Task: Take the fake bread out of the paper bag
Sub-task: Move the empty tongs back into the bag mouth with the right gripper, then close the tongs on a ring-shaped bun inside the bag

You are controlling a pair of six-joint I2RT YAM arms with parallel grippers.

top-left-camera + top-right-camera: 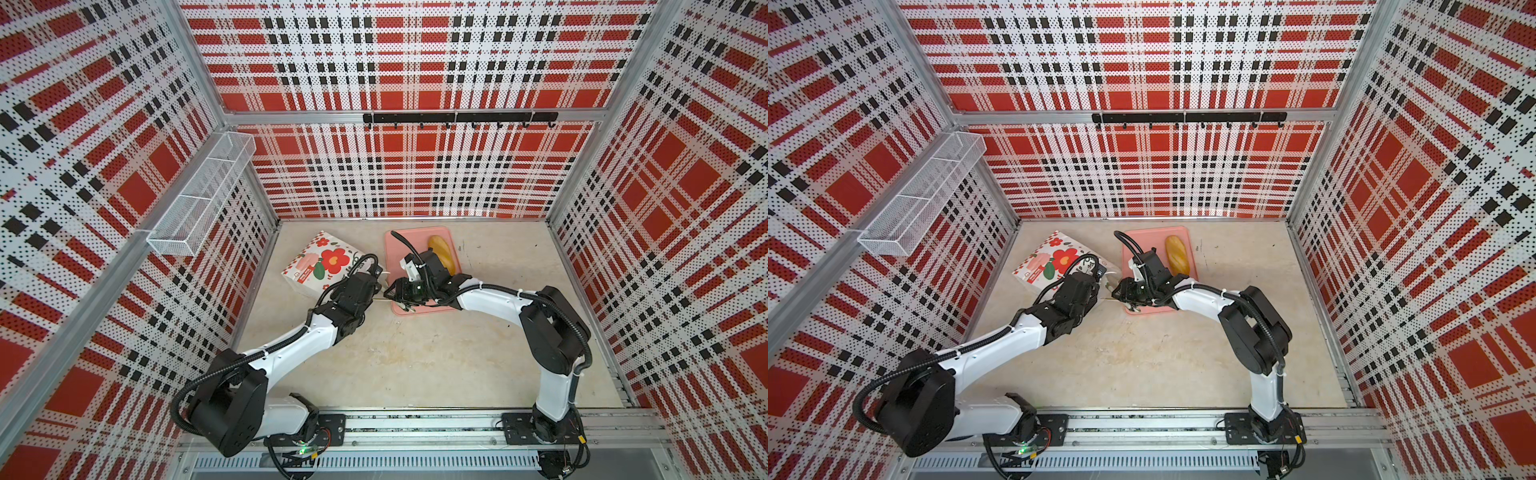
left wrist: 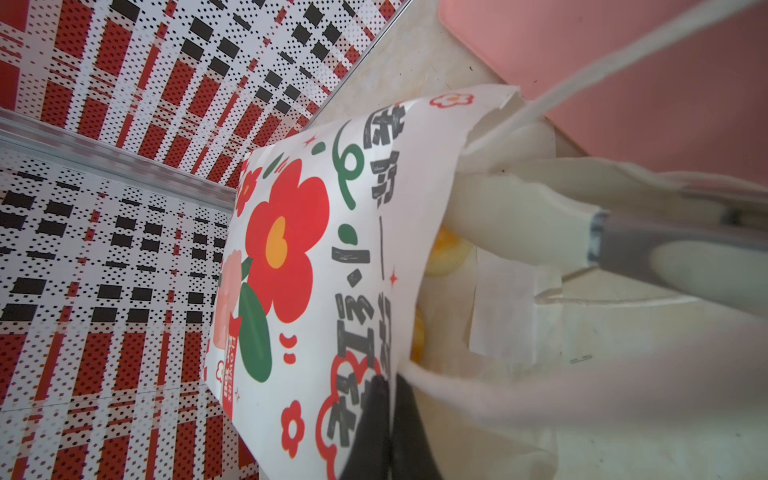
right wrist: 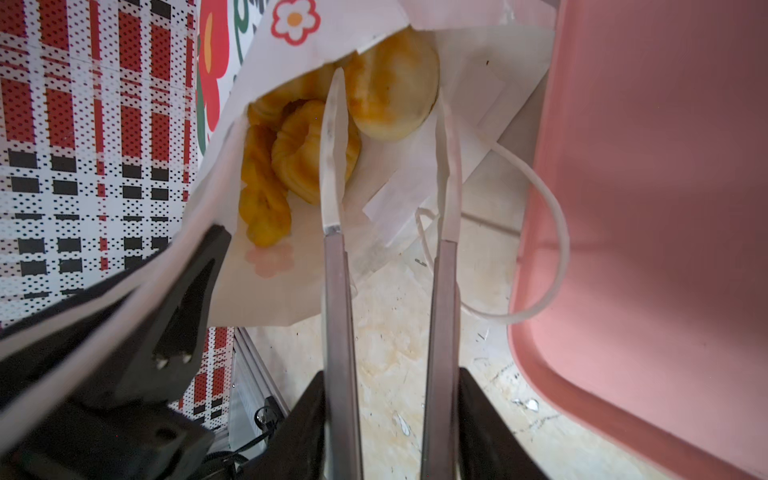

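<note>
I have L gripper [image 2: 391, 399] clamped on bag [image 2: 374, 257] lip; R gripper [image 3: 390, 399] grips tongs [image 3: 334, 291], tips apart in bag mouth near bread [image 3: 390, 91].

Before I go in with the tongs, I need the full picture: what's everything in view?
paper bag: one, white with red flowers, on its side left of the tray
bread in the bag: at least three visible, golden-brown, inside the mouth
long loaf: one, golden-brown, on the tray
tray: one, pink, on the table
tongs: one pair, grey with white tips, tips at the bag's mouth
wire basket: one, white, left side wall
hook rail: one, black, back wall
table: one, beige, under everything
left hand: one, black, shut on the bag's upper edge
right hand: one, black, gripping the tongs
</note>
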